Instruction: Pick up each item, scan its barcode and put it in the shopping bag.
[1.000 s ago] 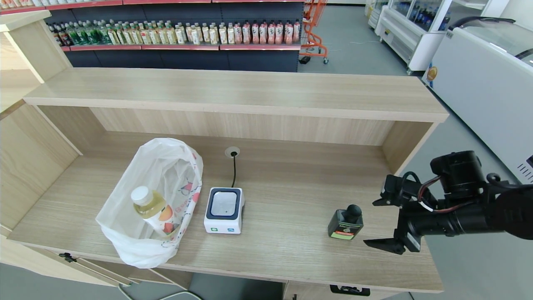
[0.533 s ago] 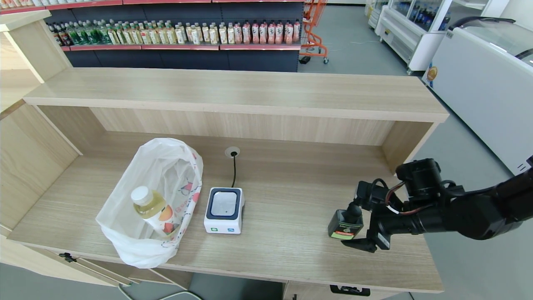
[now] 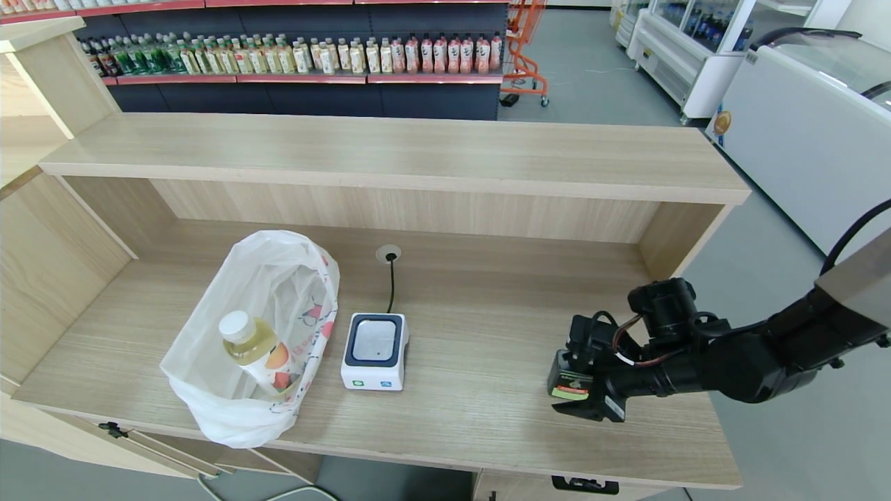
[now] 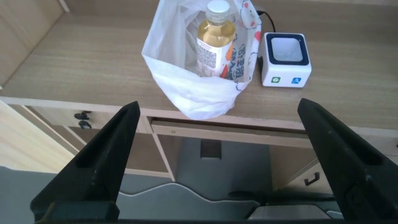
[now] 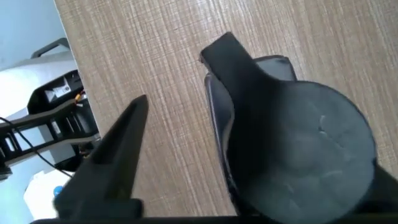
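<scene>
Motion on the right: the right gripper (image 3: 572, 394) has swung in over the counter (image 3: 473, 306) to the small dark bottle (image 3: 565, 379) standing well right of the scanner (image 3: 374, 350), jaws wide, nothing gripped yet, so the grasp looks next.

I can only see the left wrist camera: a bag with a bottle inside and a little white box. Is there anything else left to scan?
Observer: Yes. A small dark bottle stands upright on the counter, well off to the robot's right of the scanner.
Operator: Is the other arm grabbing it?
Observer: The right gripper is down at the bottle, low over the counter, with its fingers open, so nothing is gripped.
</scene>
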You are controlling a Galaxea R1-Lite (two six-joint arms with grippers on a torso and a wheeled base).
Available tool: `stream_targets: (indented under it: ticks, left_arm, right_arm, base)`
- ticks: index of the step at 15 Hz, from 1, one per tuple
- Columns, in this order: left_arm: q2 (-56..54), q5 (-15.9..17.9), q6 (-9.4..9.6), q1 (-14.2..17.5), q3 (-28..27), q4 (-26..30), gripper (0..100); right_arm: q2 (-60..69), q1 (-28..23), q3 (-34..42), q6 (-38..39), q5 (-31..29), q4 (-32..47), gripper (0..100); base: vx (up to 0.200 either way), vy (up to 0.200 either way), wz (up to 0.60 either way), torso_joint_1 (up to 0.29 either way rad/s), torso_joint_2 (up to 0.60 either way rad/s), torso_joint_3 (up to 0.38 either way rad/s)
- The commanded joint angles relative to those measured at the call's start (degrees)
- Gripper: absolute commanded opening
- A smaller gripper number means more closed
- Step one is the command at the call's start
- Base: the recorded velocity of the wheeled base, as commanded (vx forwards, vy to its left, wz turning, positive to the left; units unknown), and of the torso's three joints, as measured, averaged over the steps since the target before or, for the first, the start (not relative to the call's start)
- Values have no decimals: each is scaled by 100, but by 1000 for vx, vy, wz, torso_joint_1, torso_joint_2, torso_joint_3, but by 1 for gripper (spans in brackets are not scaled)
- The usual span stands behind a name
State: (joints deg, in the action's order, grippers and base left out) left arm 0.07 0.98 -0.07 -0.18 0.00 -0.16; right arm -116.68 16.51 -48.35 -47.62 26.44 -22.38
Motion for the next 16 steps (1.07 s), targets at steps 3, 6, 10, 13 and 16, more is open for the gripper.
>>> stream_targets:
  ticks: [3,6,10,13,16]
  left_arm:
    - [1,-1,-1,1,0,-2,100]
    - [1,-1,-1,1,0,-2,100]
    - [1,-1,-1,1,0,-2,100]
    - [1,-1,-1,1,0,-2,100]
    - [1,-1,-1,1,0,-2,100]
  right_arm:
    - [31,-7,-61,-2,10,-100,0]
    - [470,2,-43,-28,-7,-73,0]
    - [1455,-60,502,-187,-1730,-73,0]
    - [1938,-605,722,-107,-1686,-100,0]
    - [3608,-359,1038,-1294,-1528,-372,0]
  base:
    - [0,0,0,0,0,0]
    - [0,0,0,0,0,0]
    - [0,0,0,0,0,0]
    - [0,0,0,0,0,0]
    - [0,0,0,0,0,0]
